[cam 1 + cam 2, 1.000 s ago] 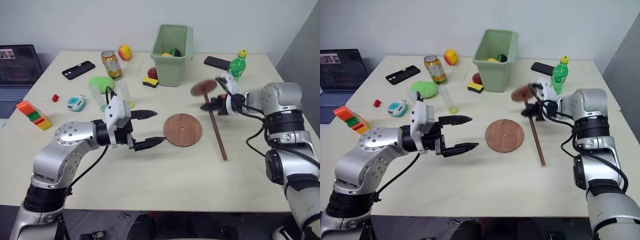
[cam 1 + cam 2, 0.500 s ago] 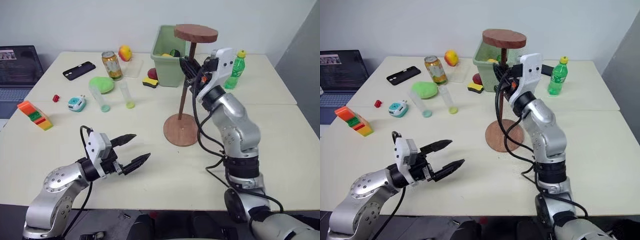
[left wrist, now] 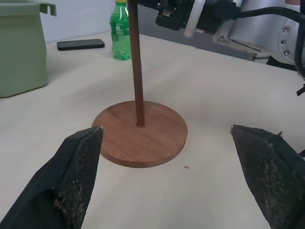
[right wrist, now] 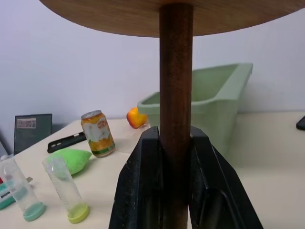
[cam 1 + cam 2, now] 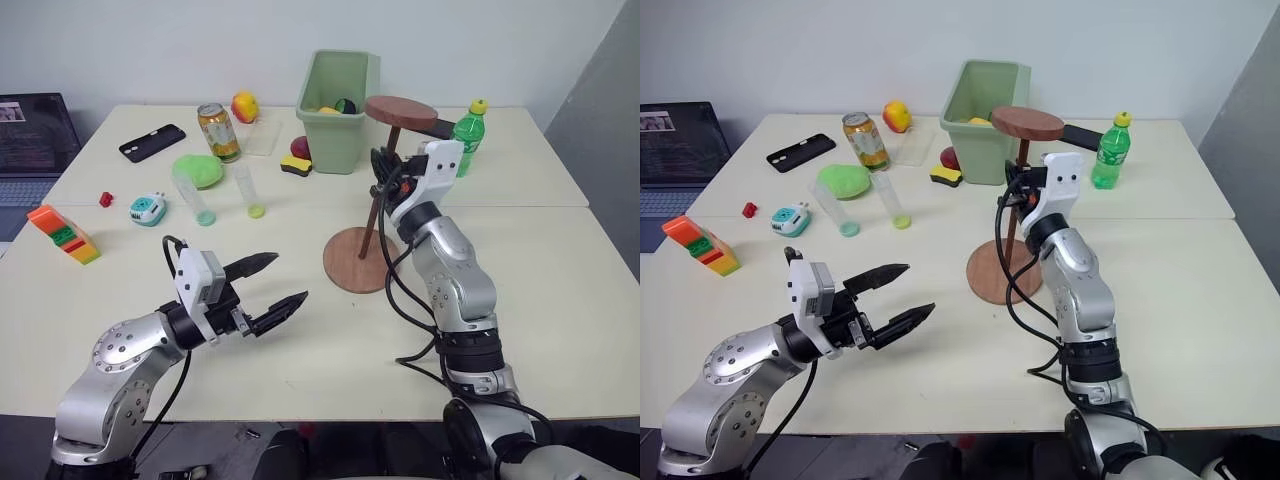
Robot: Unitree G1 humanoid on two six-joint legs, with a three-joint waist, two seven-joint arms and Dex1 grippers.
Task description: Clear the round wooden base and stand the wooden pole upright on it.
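Left gripper (image 5: 268,283) spread wide, holding nothing, low over the table (image 5: 560,290). Ahead of its fingertips and to their right, base (image 5: 352,260) flat on the table, pole (image 5: 381,196) standing upright at its centre, small disc end on top. Right gripper (image 4: 174,157) pinching the pole's upper part just under that disc. Green bin (image 5: 340,95) behind, bottle (image 5: 465,130) to the gripper's right.

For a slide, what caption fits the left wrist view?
Wooden pole standing on the round wooden base.
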